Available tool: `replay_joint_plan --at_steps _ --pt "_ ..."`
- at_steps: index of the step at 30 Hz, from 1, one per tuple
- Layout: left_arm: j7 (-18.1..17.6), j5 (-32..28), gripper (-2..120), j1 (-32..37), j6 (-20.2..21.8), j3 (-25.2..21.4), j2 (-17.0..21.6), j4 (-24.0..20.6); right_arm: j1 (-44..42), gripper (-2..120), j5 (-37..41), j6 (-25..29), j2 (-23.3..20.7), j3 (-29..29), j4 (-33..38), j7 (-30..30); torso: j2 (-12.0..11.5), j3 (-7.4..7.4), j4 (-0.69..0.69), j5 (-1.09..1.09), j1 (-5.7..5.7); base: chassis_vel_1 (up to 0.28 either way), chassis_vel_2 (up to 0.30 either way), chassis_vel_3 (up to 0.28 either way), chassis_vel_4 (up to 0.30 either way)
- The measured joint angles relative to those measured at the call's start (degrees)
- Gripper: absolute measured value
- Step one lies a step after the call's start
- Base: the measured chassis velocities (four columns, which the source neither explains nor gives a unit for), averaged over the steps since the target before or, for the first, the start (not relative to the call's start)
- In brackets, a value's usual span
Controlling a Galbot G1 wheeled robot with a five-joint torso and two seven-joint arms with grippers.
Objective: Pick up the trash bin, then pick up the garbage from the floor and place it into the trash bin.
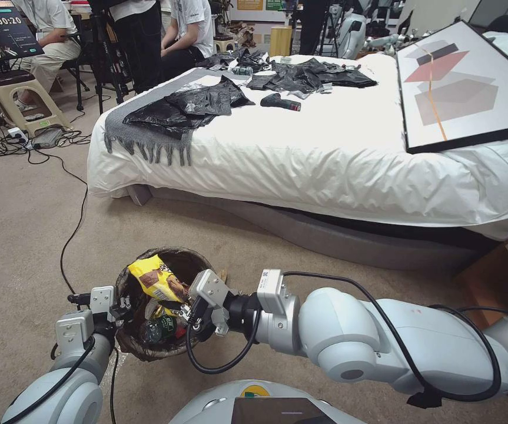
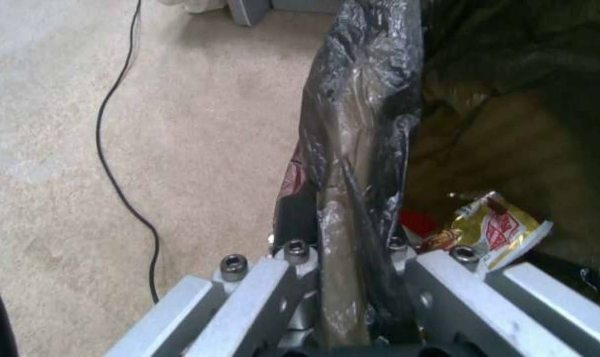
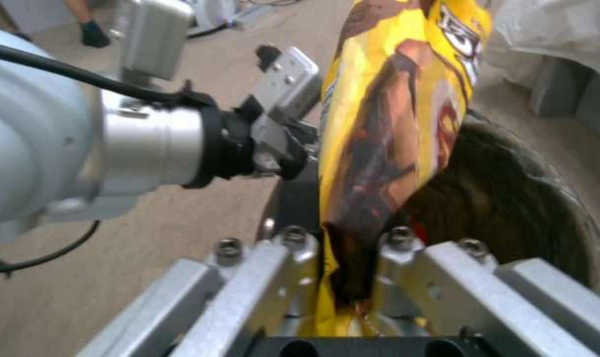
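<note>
Looking down, we see beige carpet (image 1: 24,235) running from us to a bed (image 1: 324,159) with a white cover that fills the far right of the room. One grey fringed throw (image 1: 142,132) hangs over the bed's left edge, several flat black plastic bags (image 1: 198,103) lie on top, and one framed picture (image 1: 465,88) rests at the bed's right end. One plastic stool (image 1: 15,97) stands far left, and one black cable (image 1: 71,235) trails across the carpet toward us.

We count one trash bin (image 1: 148,347), near and left of centre, its dark liner folded over the rim. Our left gripper (image 2: 343,258) has its fingers clenched on the bin's near-left rim, pinching the liner between them. Our right gripper (image 3: 349,248) reaches in from the right, fingers closed on one yellow snack packet (image 1: 156,280), which stands above the bin's mouth. Inside the bin we make out one gold foil wrapper (image 2: 495,230), one green-labelled bottle (image 1: 162,327) and something red beside the wrapper that is too hidden to name.

The liner covers the bin's wall, the right gripper hides part of its contents, and the picture frame is cut off at the right edge.
</note>
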Motion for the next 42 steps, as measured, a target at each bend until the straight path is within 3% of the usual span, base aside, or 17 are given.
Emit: replay_joint_plan --at_steps 8,10,12,14,25,35,37,40,42 --pt "0.08 0.09 3 0.02 -0.18 -0.05 -0.05 0.00 -0.77 30 0.22 -0.06 1.35 -0.68 -1.72 3.31 0.00 0.00 0.00 0.00 0.00 0.000 0.000 0.000 0.000" --pt "0.11 0.11 3 0.05 -0.36 0.04 -0.02 0.00 -1.21 44 0.22 -0.01 1.65 -0.69 -2.36 4.02 0.00 0.00 0.00 0.00 0.00 0.000 0.000 0.000 0.000" --pt "0.13 0.11 3 0.06 -0.36 0.05 0.00 0.00 -1.43 46 0.22 0.07 1.76 -0.69 -2.64 4.41 0.00 0.00 0.00 0.00 0.00 0.000 0.000 0.000 0.000" --pt "0.17 0.11 3 0.06 -0.38 0.05 0.12 0.00 -1.93 58 0.14 0.56 2.07 -0.69 -3.37 5.15 0.00 0.00 0.00 0.00 0.00 0.000 0.000 0.000 0.000" --pt "0.30 -0.14 3 -0.17 -0.41 0.07 0.59 0.00 -1.85 96 -0.26 1.55 3.22 -0.69 -5.18 5.80 0.00 0.00 0.00 0.00 0.00 0.000 0.000 0.000 0.000" --pt "0.31 -0.42 3 -0.25 -0.34 0.05 0.59 0.00 -2.00 100 0.10 3.35 3.74 3.51 -4.94 5.48 0.00 0.00 0.00 0.00 0.00 0.000 0.000 0.000 0.000" --pt "0.25 -0.72 3 -0.21 -0.23 0.23 0.65 0.00 -3.36 100 0.48 7.68 3.33 8.22 -3.84 3.05 0.00 0.00 0.01 0.01 0.00 0.000 0.000 0.000 0.000" --pt "0.10 -1.30 3 -0.27 -0.05 0.29 0.76 0.00 -4.42 100 0.53 9.78 2.42 11.49 -3.12 1.80 0.00 0.00 0.00 0.01 0.00 0.000 0.000 0.000 0.000" --pt "-0.04 -1.72 3 -0.59 0.13 0.37 0.77 0.00 -6.47 100 -3.07 13.17 0.22 15.33 -2.64 1.14 0.00 0.00 0.00 0.01 0.00 0.000 0.000 0.000 0.000"
